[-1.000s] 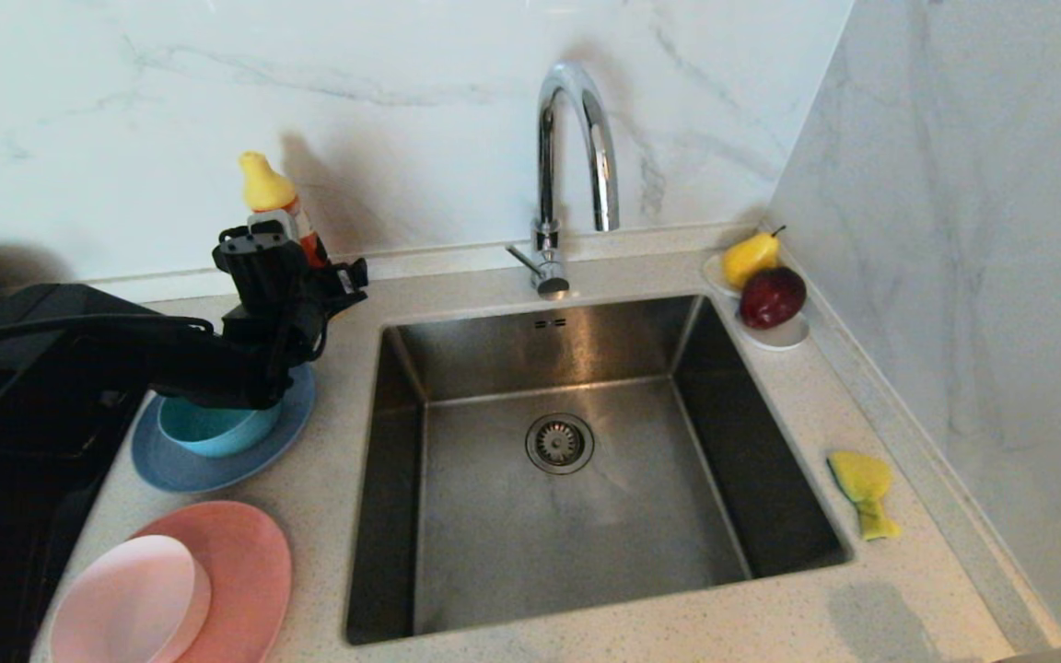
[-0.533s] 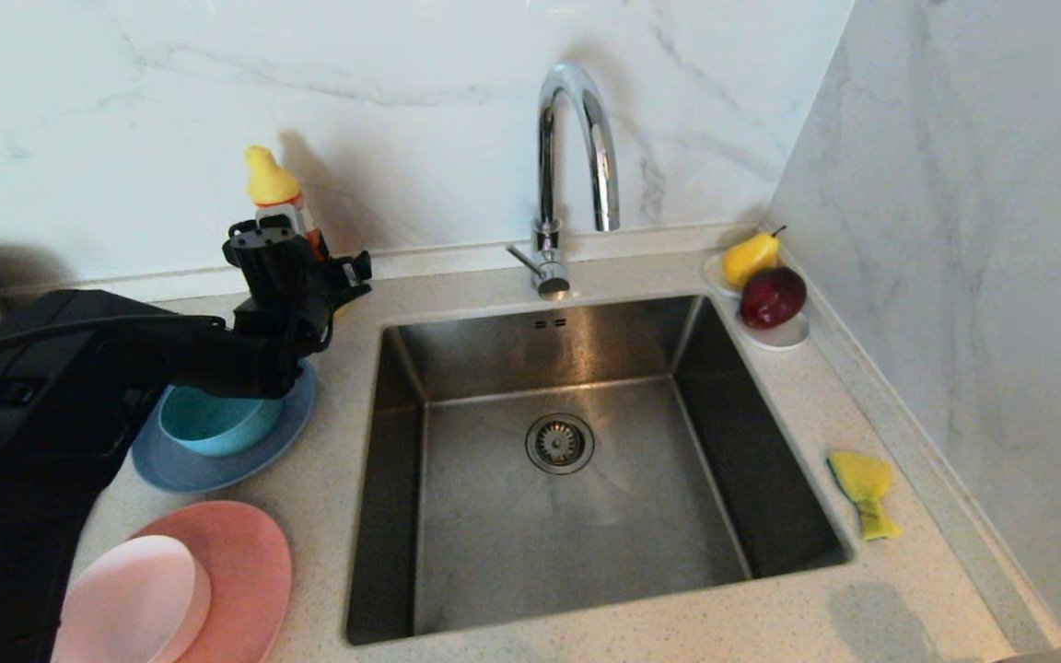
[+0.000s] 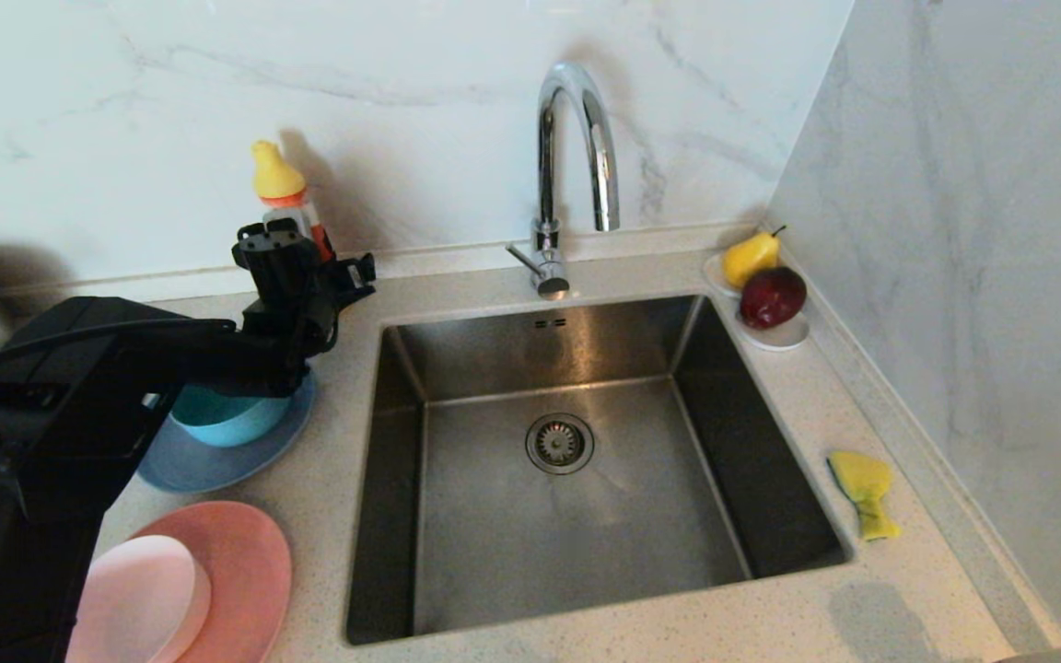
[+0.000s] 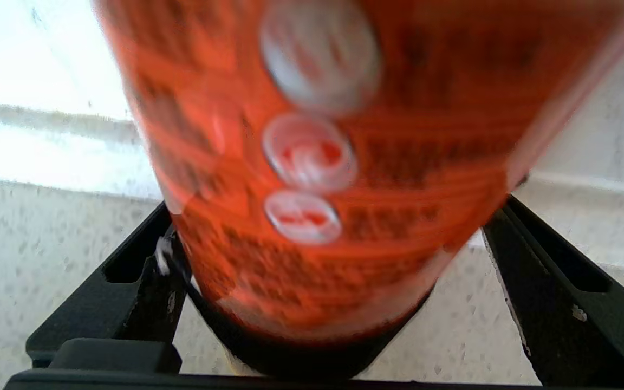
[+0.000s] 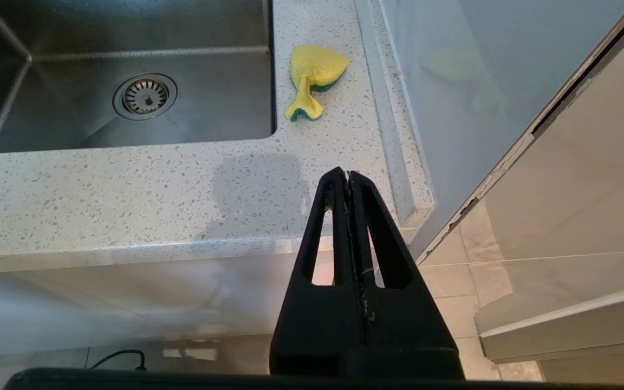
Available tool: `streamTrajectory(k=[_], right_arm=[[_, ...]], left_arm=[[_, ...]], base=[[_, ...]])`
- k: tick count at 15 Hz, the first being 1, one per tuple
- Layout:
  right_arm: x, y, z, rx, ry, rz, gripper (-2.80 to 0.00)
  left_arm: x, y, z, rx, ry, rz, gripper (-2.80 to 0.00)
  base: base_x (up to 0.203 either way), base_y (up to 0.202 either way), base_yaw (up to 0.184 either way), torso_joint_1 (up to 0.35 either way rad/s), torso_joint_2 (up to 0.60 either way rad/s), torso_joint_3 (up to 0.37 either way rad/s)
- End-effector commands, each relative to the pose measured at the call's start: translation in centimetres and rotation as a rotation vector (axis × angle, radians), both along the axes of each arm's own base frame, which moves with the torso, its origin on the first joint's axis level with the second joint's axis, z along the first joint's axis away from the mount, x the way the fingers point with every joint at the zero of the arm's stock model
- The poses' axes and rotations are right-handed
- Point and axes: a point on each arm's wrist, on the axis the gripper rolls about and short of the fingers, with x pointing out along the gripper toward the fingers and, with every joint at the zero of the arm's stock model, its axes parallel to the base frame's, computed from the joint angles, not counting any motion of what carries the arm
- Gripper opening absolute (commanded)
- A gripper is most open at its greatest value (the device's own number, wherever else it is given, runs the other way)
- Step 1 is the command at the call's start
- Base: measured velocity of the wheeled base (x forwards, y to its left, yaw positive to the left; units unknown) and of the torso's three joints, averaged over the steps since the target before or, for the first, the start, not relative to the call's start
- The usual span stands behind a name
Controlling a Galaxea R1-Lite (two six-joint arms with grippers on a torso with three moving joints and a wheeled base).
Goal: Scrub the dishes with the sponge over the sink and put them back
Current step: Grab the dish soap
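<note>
1. Straddling the orange bottle [image 4: 312, 179], left hand [image 4: 333, 303] spread wide, not gripping.
2. Right hand [image 5: 349, 181] closed, empty, above the desk [image 5: 128, 200] edge.
3. Sponge [image 3: 862, 491] right of sink [image 3: 577, 516]; dishes [image 3: 227, 419] left.

Brushed steel sink [image 3: 457, 359], glossy chrome tap [image 3: 577, 138], speckled stone counter [image 3: 328, 497], foam sponge [image 3: 862, 488]

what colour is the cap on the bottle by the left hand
Yellow; the cap tops an orange bottle, seen best in the head view.
</note>
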Motion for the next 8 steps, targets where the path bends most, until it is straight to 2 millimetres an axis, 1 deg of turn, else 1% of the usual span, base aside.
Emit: streamTrajectory(k=[1, 2, 3, 6, 8], right_arm=[[0.00, 0.00, 0.00, 0.000, 0.000, 0.001, -2.80], [0.00, 0.00, 0.00, 0.000, 0.000, 0.001, -2.80], [0.00, 0.00, 0.00, 0.000, 0.000, 0.001, -2.80], [0.00, 0.00, 0.00, 0.000, 0.000, 0.001, -2.80], [0.01, 0.00, 0.00, 0.000, 0.001, 0.001, -2.80]], left_arm=[[0.11, 0.01, 0.57, -0.003, -0.014, 0.002, 0.00], [0.11, 0.03, 0.62, -0.004, -0.015, 0.011, 0.00], [0.11, 0.05, 0.66, -0.004, -0.017, 0.022, -2.80], [0.09, 0.05, 0.60, -0.004, -0.017, 0.022, -2.80], [0.25, 0.04, 0.08, -0.003, -0.006, 0.022, -2.80]], base=[[0.000, 0.000, 0.000, 0.000, 0.00, 0.000], [0.000, 0.000, 0.000, 0.000, 0.00, 0.000], [0.000, 0.000, 0.000, 0.000, 0.00, 0.000], [0.000, 0.000, 0.000, 0.000, 0.00, 0.000], [0.000, 0.000, 0.000, 0.000, 0.00, 0.000]])
